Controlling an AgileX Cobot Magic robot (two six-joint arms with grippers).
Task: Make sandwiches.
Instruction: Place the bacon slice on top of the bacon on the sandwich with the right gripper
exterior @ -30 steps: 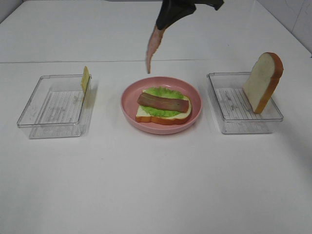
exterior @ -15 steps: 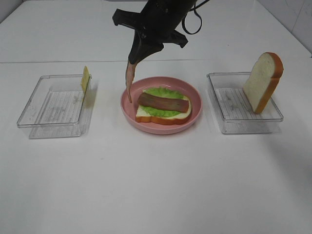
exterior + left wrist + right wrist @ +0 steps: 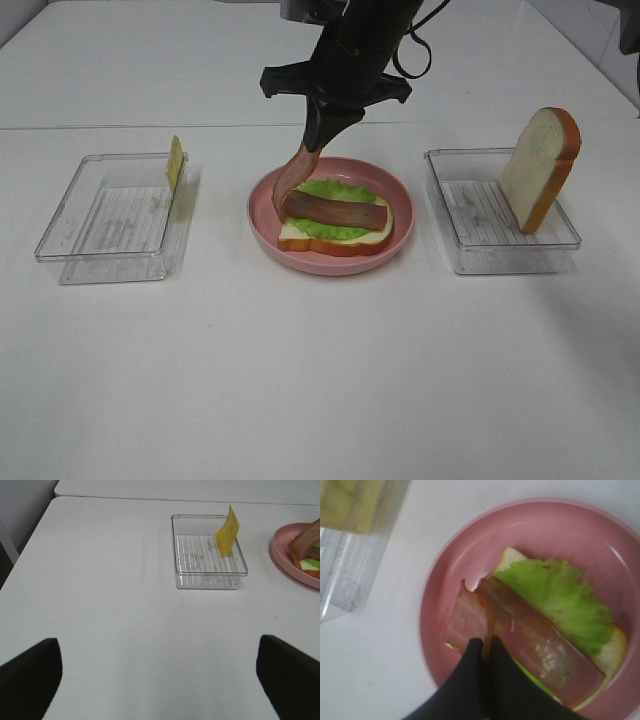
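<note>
- Exterior high view, far left: the cheese slice (image 3: 175, 163) leans untouched in the left tray (image 3: 70, 235). The left hand (image 3: 157, 647) hangs with fingers apart, empty, over the bench (image 3: 125, 630).
- Middle: the right hand (image 3: 318, 138), clamped on a second bacon strip (image 3: 290, 182), has come down from behind the plate (image 3: 400, 205). The strip's tip now meets the open sandwich (image 3: 335, 225), beside the first strip (image 3: 335, 209). Laying it flat looks next.
- Right: one bread slice (image 3: 540, 165) waits upright in the right tray (image 3: 480, 255).

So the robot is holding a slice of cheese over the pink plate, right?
Not quite. The right gripper is holding a bacon strip over the pink plate, not cheese; the exterior high view shows it. The cheese slice is leaning in the clear tray on the left.
</note>
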